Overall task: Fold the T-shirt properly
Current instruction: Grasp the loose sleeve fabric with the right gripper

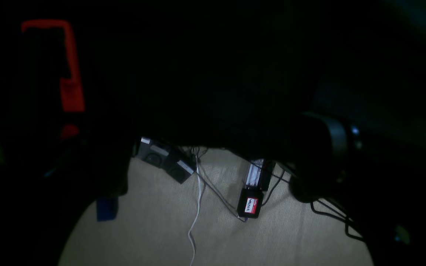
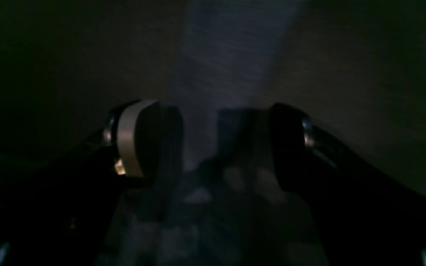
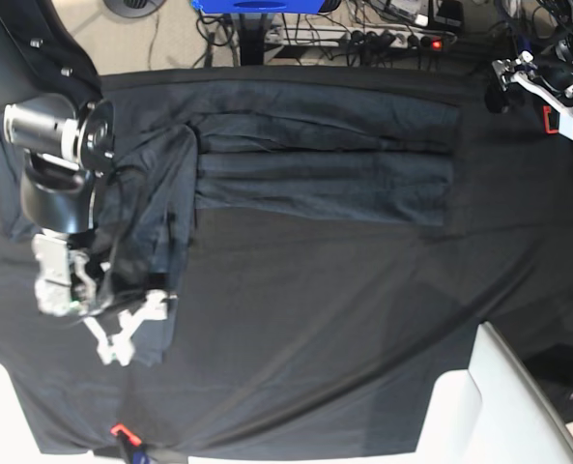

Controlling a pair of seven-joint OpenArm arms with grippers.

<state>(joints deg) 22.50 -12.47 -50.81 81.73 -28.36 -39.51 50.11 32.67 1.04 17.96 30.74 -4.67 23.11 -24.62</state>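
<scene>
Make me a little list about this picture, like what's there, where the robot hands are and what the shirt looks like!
Shirt: dark grey T-shirt, partly folded into a long band, one end trailing down
Surface: black cloth over the table
Right hand: open, over the trailing end of the shirt, gripping nothing
Left hand: open, off by the table's far corner, away from the shirt
Floor: power strip and cables beyond the table

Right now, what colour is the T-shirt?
Plain dark charcoal grey T-shirt, clearest in the base view.
</scene>
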